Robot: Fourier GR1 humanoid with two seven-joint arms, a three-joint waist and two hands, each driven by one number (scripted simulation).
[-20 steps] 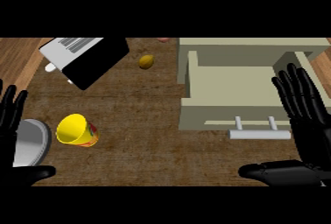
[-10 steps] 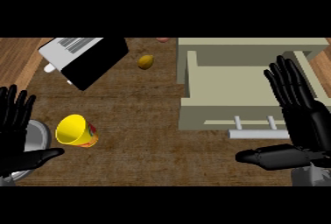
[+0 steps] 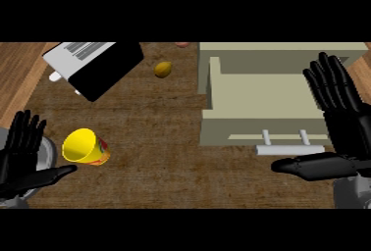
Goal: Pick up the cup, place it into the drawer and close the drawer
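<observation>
Head view: left robot hand at the lower left edge, fingers straight and slightly spread, thumb out sideways, holding nothing. Right robot hand at the right edge, fingers straight and fanned over the right side of the open drawer, thumb pointing left just below the handle, holding nothing. Yellow cup upright on the counter, just beside the left thumb, well apart from the drawer.

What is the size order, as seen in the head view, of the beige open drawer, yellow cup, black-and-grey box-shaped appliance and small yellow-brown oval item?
1. beige open drawer
2. black-and-grey box-shaped appliance
3. yellow cup
4. small yellow-brown oval item
</observation>
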